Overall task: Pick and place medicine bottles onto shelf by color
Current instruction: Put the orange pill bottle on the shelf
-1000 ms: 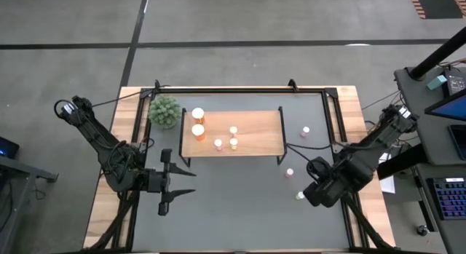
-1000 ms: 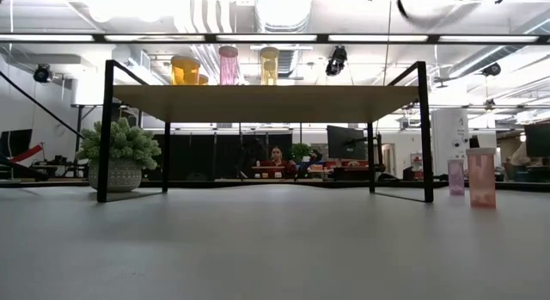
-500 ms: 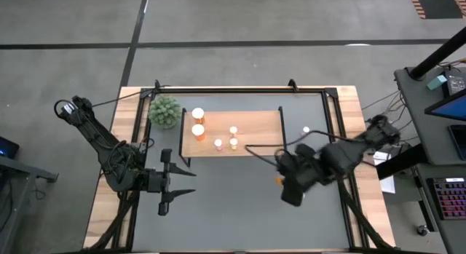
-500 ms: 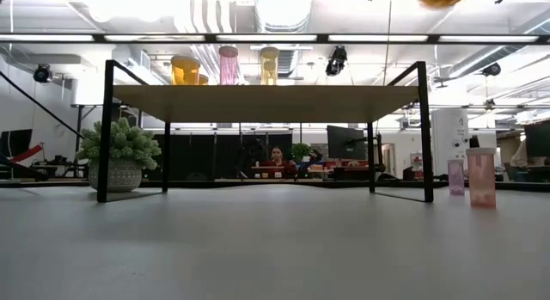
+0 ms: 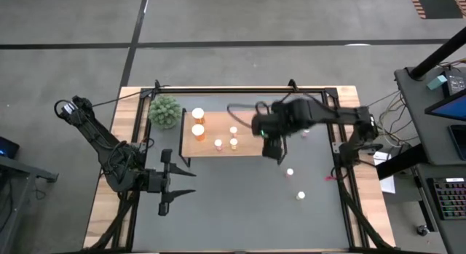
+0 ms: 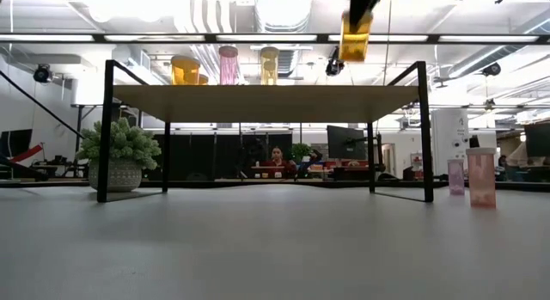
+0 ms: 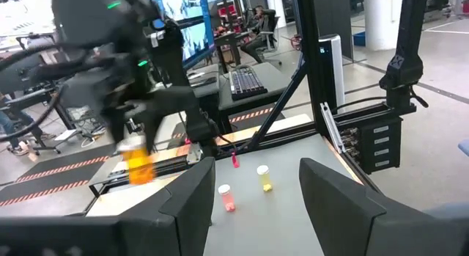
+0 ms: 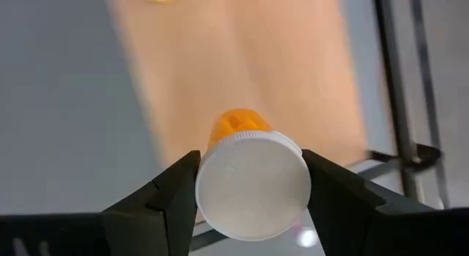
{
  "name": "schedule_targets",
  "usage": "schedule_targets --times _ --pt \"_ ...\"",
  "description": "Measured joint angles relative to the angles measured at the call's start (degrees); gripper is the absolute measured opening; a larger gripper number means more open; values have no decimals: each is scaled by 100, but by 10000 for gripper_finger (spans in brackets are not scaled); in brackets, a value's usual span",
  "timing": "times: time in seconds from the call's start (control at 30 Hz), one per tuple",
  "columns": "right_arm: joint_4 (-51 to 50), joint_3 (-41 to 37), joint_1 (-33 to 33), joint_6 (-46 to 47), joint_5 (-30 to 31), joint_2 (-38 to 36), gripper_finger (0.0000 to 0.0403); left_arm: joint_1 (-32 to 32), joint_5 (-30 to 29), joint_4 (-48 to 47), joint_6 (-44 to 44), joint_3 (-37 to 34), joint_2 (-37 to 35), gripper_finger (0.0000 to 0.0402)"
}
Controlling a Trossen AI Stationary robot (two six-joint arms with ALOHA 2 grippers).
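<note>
Overhead, right gripper (image 8: 249, 194) with orange bottle (image 8: 253, 179) above shelf (image 5: 255, 141).

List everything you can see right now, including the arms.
Shelf: one, light wood, table centre.
Orange bottles on shelf: two, left end.
Small bottles on shelf: three, pink and yellow, beside the orange ones.
Pink bottles on table: two, right of shelf.
Yellow bottle on table: one, front right.
Plant: one, green, by shelf's left end.
Table: one, dark grey.
Held orange bottle: one, above shelf's right end.
Right gripper: shut on held orange bottle.
Left gripper: open, waiting front left.
</note>
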Motion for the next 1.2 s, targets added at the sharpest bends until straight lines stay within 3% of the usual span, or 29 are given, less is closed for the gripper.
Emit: schedule_targets --times 0.27,0.43,0.63,1.2 --pt "251 -223 -1276 -550 -173 3 203 2 0 0 42 0 2 183" --pt "323 -424 -1680 -788 -335 27 203 2 -2 0 44 0 2 183" --pt "544 -832 -1804 -825 -862 24 203 4 -3 0 46 0 2 183" --pt "809 -1028 -1800 -716 -869 17 210 4 -7 0 48 0 2 183"
